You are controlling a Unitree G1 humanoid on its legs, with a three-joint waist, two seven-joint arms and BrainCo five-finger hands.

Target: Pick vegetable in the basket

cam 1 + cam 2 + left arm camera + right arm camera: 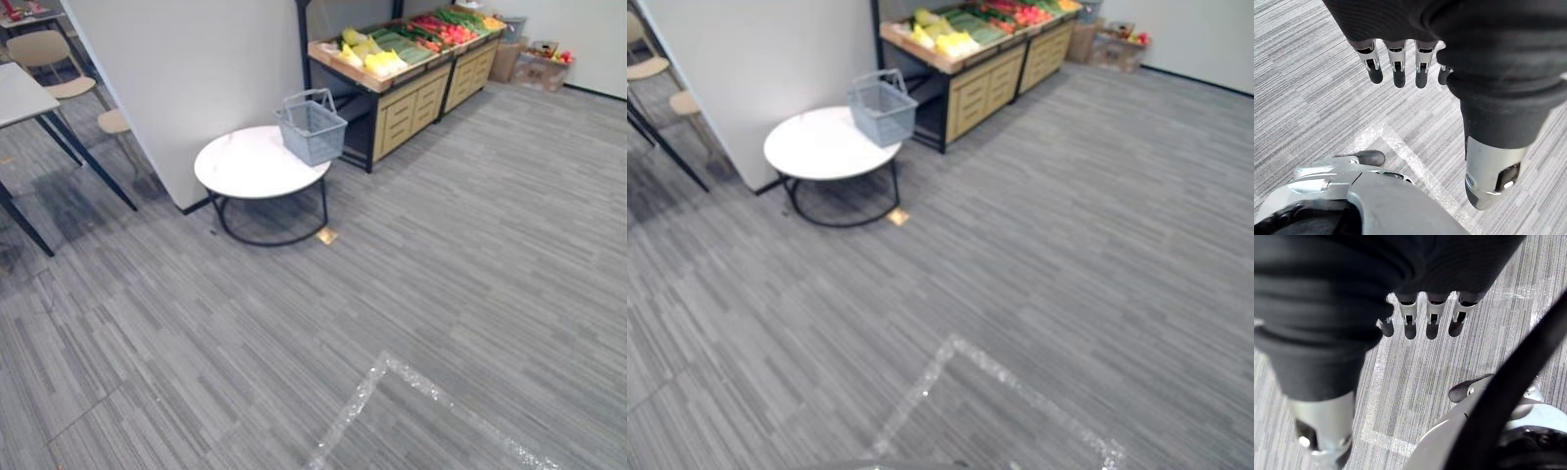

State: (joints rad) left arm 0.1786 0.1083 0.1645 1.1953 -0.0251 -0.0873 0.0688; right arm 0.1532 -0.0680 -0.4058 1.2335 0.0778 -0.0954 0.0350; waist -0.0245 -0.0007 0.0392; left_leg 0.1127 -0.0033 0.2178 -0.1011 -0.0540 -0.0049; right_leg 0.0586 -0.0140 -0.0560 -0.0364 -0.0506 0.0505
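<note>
The grey basket sits on the round white table left of the vegetable stand — left hand and right hand hang released, empty.

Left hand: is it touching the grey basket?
Apart. The left wrist view shows the left hand open above carpet; the left eye view shows the grey basket across the floor on the round white table.

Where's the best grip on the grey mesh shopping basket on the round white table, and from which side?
Probably the thin handles, standing raised above the rim of the grey mesh shopping basket; hook under them. Come from above on the open-floor side: the basket sits at the round white table's far edge, with a wooden produce stand close behind.
</note>
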